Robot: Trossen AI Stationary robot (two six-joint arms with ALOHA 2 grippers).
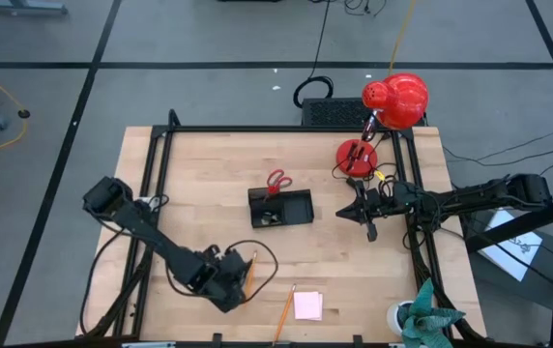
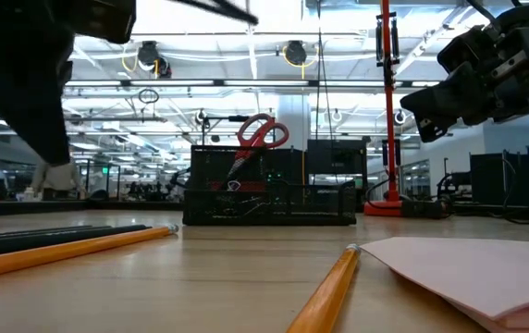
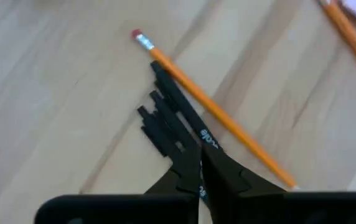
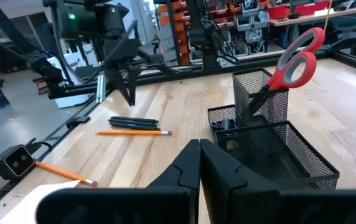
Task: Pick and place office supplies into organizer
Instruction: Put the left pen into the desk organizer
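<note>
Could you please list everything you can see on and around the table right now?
Organizer: one, black mesh, table centre.
Scissors: one pair, red handles, standing in the organizer's taller section.
Pencils: two, orange; one by the left gripper, one near the front edge.
Pens: a few, black, beside the first pencil.
Sticky-note pad: one, pink, front edge.
Lamp: one, red, back right.
Plant: one, green, front right corner.
Left gripper: shut, above the pens.
Right gripper: shut, right of the organizer.
</note>
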